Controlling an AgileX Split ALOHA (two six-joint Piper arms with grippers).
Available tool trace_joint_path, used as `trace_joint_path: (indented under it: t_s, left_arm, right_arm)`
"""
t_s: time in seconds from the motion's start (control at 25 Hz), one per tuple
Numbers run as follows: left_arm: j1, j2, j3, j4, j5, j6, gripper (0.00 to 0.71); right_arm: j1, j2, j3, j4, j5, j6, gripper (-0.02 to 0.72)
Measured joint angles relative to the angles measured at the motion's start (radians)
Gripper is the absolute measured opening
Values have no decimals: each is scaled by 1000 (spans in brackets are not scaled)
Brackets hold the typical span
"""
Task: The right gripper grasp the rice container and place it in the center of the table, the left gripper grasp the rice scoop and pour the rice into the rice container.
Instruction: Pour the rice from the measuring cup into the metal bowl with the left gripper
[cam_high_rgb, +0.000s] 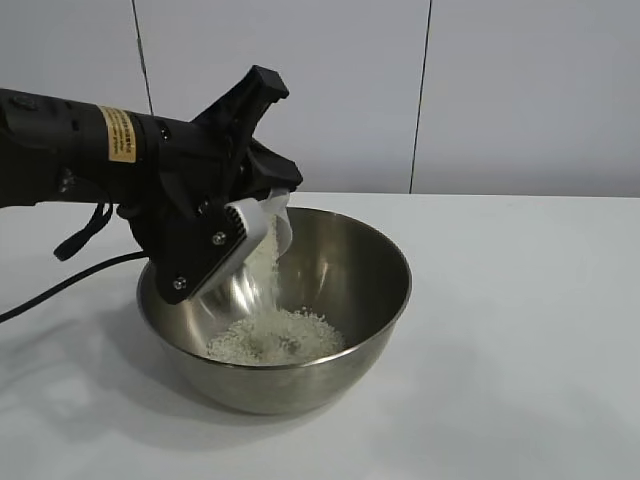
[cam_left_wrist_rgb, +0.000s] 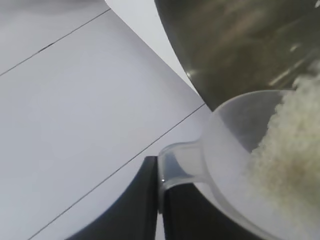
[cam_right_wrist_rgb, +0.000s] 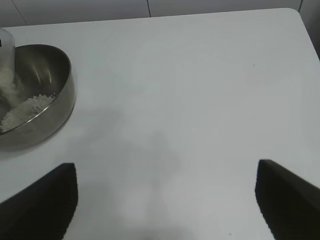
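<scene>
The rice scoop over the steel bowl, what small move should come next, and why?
Probably tip the rice scoop a little further. The left gripper holds it tilted over the steel bowl, rice is streaming into a heap, and the left wrist view shows grains left inside.

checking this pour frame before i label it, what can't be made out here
- Exterior view: the left gripper covers most of the rice scoop; the right arm is out of frame.
- Left wrist view: the picture edge cuts off the rice container; the scoop's rice is blurred.
- Right wrist view: only the right gripper fingertips show, spread wide; the container is cropped.
</scene>
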Motion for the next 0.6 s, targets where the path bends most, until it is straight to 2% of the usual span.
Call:
trace_joint_path:
  t_s: [0.2,0.6]
  left_arm:
    - [0,-39,-26,0,76,168,6]
    - [0,-80,-29,38,113,197,6]
  right_arm:
    - [0,0,0,0,0,0,661]
    - [0,0,0,0,0,0,661]
